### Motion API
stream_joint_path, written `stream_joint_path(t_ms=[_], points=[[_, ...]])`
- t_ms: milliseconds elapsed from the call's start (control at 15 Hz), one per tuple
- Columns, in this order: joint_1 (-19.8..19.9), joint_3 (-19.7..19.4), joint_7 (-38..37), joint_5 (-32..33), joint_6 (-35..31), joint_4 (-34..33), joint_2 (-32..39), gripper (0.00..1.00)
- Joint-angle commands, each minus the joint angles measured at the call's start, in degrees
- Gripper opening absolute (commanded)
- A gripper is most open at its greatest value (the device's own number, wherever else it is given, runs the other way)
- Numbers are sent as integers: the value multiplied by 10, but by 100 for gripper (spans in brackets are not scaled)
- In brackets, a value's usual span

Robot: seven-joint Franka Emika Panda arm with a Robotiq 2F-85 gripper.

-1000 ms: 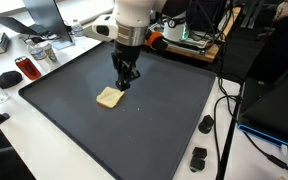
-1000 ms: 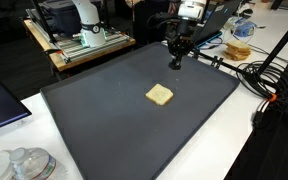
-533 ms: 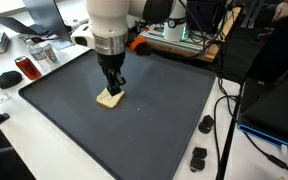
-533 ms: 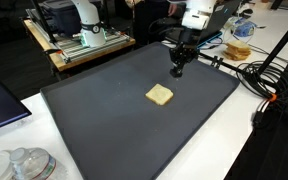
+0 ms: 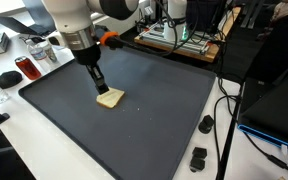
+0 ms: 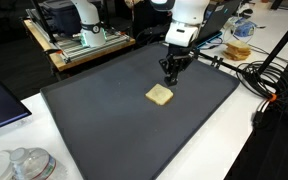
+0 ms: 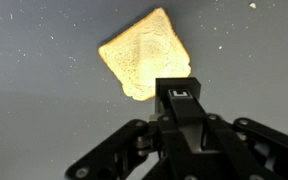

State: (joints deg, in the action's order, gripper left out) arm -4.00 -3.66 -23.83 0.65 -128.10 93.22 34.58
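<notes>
One black tool (image 7: 180,100), its two fingers slightly apart and most likely closed on something, hangs just above the near edge of a flat, pale yellow-tan slice of bread (image 7: 146,56) in the wrist view; whether its tip touches the slice cannot be told. In both exterior views the tool (image 5: 100,82) stands just beside the slice (image 5: 110,97), which lies flat near the middle of a large dark grey rectangular mat (image 5: 164,120) covering the bench (image 5: 229,130). Judged from its thin, porous look, the slice should be light, soft and easily crushed or torn, and not slippery on the mat. Lying flat, it offers no raised edge; a hold would best pinch across two opposite sides with light force, or lift one corner first.
</notes>
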Motion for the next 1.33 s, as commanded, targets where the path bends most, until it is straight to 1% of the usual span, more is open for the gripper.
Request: stream_joint_path(t_ms=[0, 267, 333, 533, 867, 1000, 1200, 1267], points=[[38, 14, 54, -52, 2, 10, -16, 5], [64, 19, 101, -87, -17, 53, -52, 5], [63, 13, 100, -85, -27, 67, -62, 5], [70, 14, 119, -91, -49, 112, -96, 5], [69, 16, 140, -91, -103, 204, -166, 5], [71, 19, 150, -98, -110, 230, -189, 5], [74, 26, 180, -117, -103, 261, -220, 5], [70, 24, 185, -113, -102, 271, -230, 5]])
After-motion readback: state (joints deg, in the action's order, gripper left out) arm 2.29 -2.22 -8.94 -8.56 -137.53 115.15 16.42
